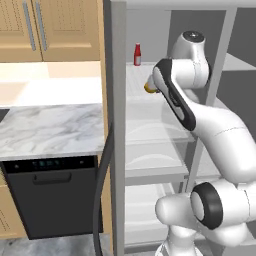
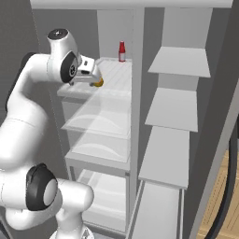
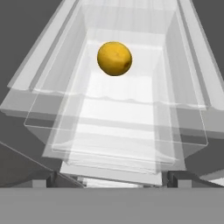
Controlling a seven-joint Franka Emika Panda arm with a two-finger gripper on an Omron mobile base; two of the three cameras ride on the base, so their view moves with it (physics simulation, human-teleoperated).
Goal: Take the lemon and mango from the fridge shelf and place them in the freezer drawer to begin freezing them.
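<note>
The lemon (image 3: pixel 114 58) lies on the ribbed, pale translucent fridge shelf (image 3: pixel 144 65). Its yellow edge peeks out beside the hand in the left base view (image 1: pixel 149 88), and it also shows in the right base view (image 2: pixel 98 83). My gripper (image 3: pixel 111 178) stands open a little short of the lemon, which is centred ahead of the fingertips (image 3: pixel 43 177) with nothing between them. From the right base, the gripper (image 2: pixel 90 77) hangs over the shelf's (image 2: pixel 116 74) front left, just above the fruit. The mango is out of view. A pale boxy compartment at the fridge's foot may be the freezer drawer (image 2: pixel 108 198).
A red bottle (image 2: pixel 122 51) stands at the back of the same shelf. Clear curved-front bins (image 2: pixel 100 123) sit below it. Grey door shelves (image 2: pixel 177 63) line the right side. A marble counter (image 1: pixel 50 127) and dark dishwasher (image 1: pixel 52 192) stand left of the fridge.
</note>
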